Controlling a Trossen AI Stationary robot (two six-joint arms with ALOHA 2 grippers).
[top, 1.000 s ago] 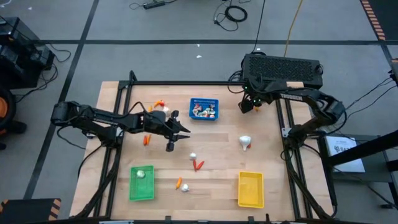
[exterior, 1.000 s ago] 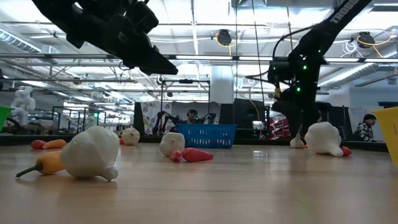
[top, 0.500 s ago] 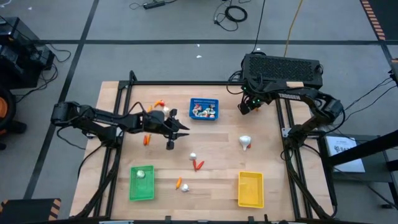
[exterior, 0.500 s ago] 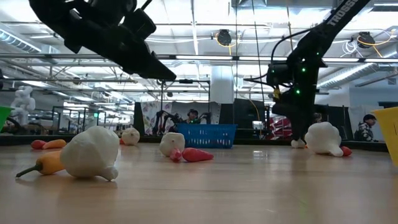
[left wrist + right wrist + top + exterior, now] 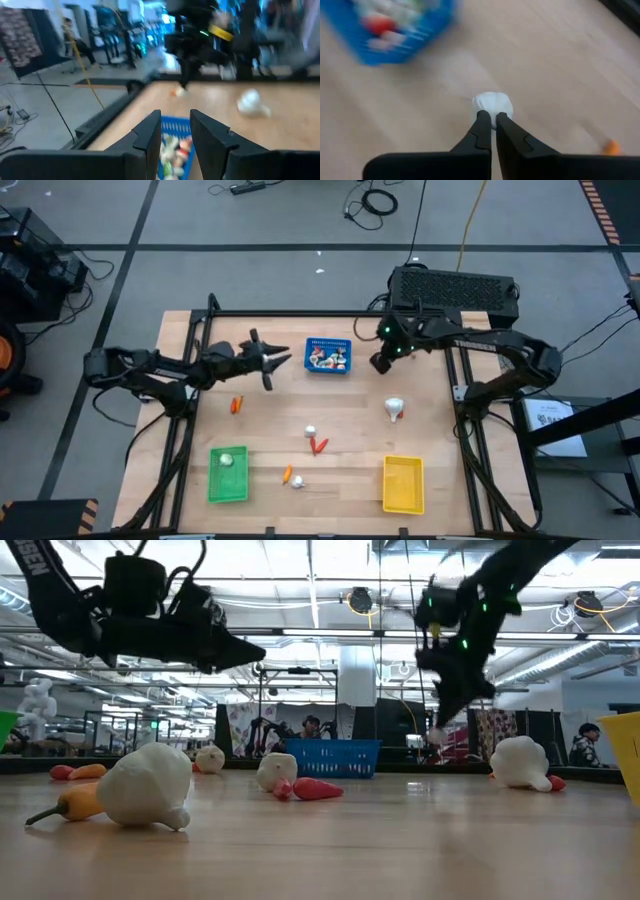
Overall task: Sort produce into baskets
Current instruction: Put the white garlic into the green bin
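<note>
Bare wood between green basket (image 5: pixel 228 474) and yellow basket (image 5: pixel 403 484) (few small pieces), blue basket (image 5: pixel 328 356) crowded by both arms

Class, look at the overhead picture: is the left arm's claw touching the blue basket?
Apart. The high view shows a plain strip of bare wood between the left claw and the near wall of the blue basket.

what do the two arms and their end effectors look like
Both arms are dark, near black, built of slim jointed links. The left end effector has two flat, angular black fingers that taper forward. The right end effector has the same narrow black fingers. Small green lights glow on the right arm's wrist. White lettering runs along the left arm's link. Black cables loop above the left arm's wrist.
</note>
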